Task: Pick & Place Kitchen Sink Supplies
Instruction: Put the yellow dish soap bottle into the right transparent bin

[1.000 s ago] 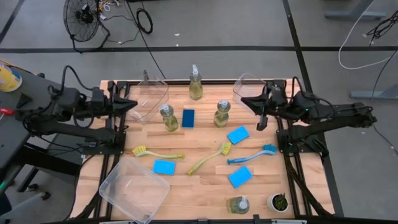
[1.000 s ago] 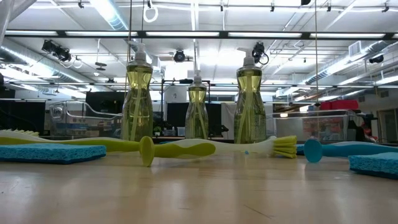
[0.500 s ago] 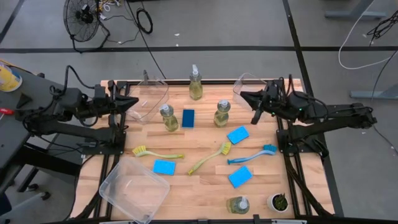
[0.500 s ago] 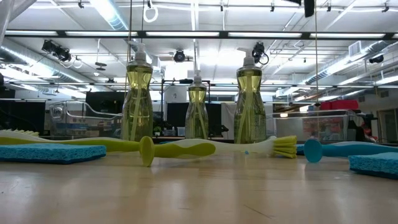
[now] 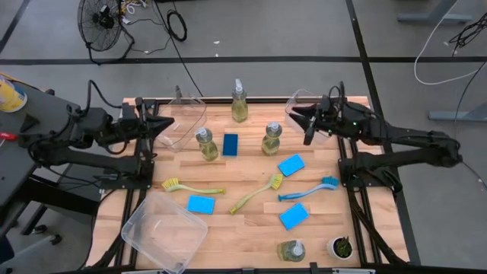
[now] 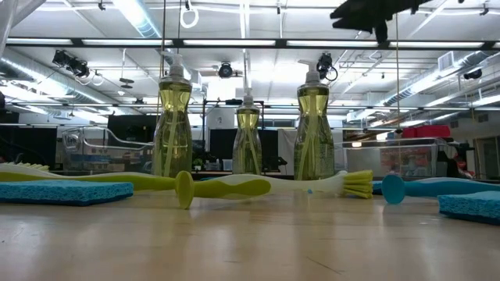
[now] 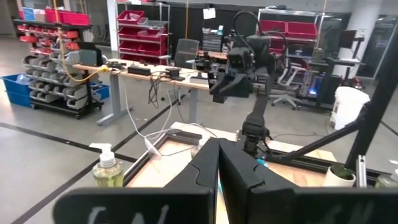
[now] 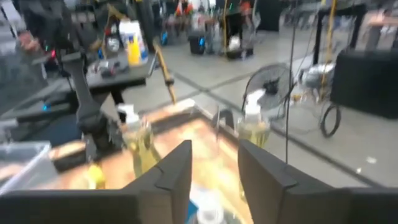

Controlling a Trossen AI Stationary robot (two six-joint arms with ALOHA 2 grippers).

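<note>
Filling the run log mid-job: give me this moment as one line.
left gripper: shut, empty, by left bin | right gripper: open, empty, raised at right bin | soap bottles, sponges, brushes: on table, none binned

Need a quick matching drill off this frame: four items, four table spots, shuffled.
Items:
1. plant pot
2. blue brush
3. lone soap bottle
4. empty bin

Spots:
A. far edge, middle
B. near right corner
C. near left corner
D. right side, between two sponges

Pairs: 1-B, 2-D, 3-A, 4-C
</note>
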